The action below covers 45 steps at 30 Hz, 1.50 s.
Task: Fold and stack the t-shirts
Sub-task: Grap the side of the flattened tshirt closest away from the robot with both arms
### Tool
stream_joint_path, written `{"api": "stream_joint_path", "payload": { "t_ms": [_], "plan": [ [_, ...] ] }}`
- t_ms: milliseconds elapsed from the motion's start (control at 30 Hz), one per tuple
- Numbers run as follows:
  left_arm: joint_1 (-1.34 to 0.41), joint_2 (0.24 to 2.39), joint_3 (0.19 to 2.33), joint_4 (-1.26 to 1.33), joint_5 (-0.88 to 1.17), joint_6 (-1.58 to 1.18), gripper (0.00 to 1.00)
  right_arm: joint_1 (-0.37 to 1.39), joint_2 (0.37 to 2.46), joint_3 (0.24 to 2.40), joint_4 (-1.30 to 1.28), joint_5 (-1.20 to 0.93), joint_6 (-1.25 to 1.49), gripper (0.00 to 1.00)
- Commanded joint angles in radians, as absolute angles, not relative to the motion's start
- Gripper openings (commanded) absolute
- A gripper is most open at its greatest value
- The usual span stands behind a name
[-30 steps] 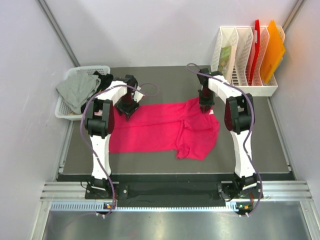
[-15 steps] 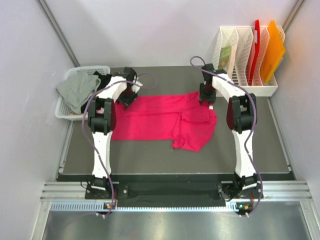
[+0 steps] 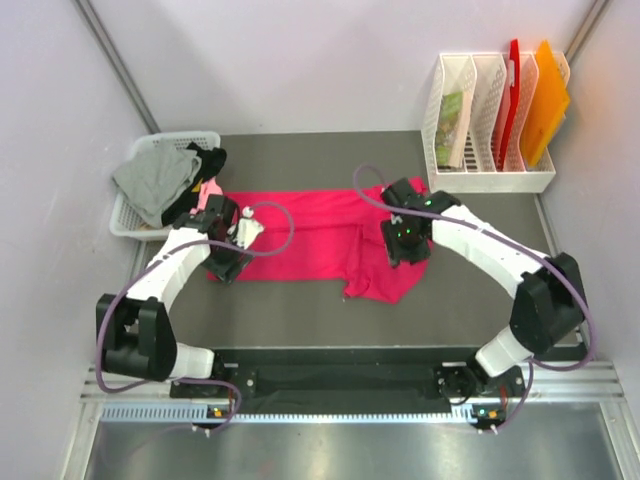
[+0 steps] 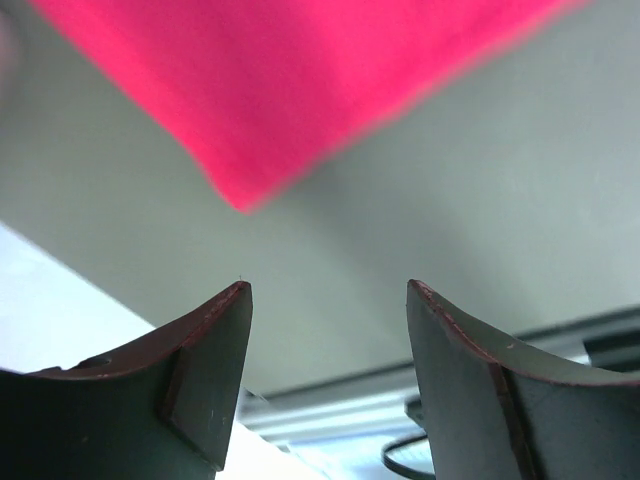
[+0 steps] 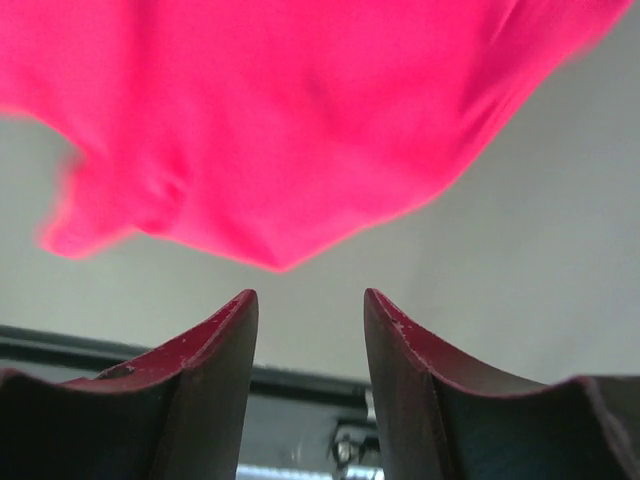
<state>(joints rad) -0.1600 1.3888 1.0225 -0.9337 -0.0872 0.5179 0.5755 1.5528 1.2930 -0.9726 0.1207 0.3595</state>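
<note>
A crimson-red t-shirt [image 3: 310, 235] lies spread across the middle of the dark table, with a bunched fold at its right end [image 3: 385, 275]. My left gripper [image 3: 224, 268] is open and empty over the shirt's near left corner; the left wrist view shows that corner [image 4: 290, 90] just beyond the gripper [image 4: 330, 292]. My right gripper [image 3: 402, 254] is open and empty over the shirt's right part; the right wrist view shows a red point of cloth [image 5: 290, 150] just past the gripper [image 5: 310, 297]. A grey t-shirt [image 3: 155, 180], a black one [image 3: 212, 160] and a pink one [image 3: 207, 193] lie in the basket.
A white mesh basket [image 3: 125, 225] stands at the table's far left edge. A white file rack [image 3: 490, 180] at the far right holds a red folder [image 3: 512, 90] and an orange folder [image 3: 547, 100]. Bare table [image 3: 300, 320] lies between the shirt and the front rail.
Both grippers were at the shirt's far edge and carried it farther back. They have let go and swung toward the near side. The shirt now lies farther back.
</note>
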Motion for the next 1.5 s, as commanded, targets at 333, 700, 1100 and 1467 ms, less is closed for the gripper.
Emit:
{"api": "stream_joint_path", "payload": {
  "t_ms": [333,700,1100,1467],
  "plan": [
    [-0.141,1.522,0.929,-0.723,-0.15,0.508,0.64,0.621,1.597,1.101,-0.884,0.061,0.451,0.45],
    [-0.054,1.667,0.963,-0.661,-0.155,0.571,0.63,0.62,1.624,1.094,-0.864,0.026,0.472,0.45],
    [-0.009,1.74,0.999,-0.644,-0.137,0.606,0.52,0.669,1.658,1.066,-0.861,-0.052,0.463,0.44],
    [-0.009,1.732,1.0,-0.655,-0.126,0.606,0.65,0.684,1.719,1.052,-0.827,-0.015,0.446,0.43]
  ]
}}
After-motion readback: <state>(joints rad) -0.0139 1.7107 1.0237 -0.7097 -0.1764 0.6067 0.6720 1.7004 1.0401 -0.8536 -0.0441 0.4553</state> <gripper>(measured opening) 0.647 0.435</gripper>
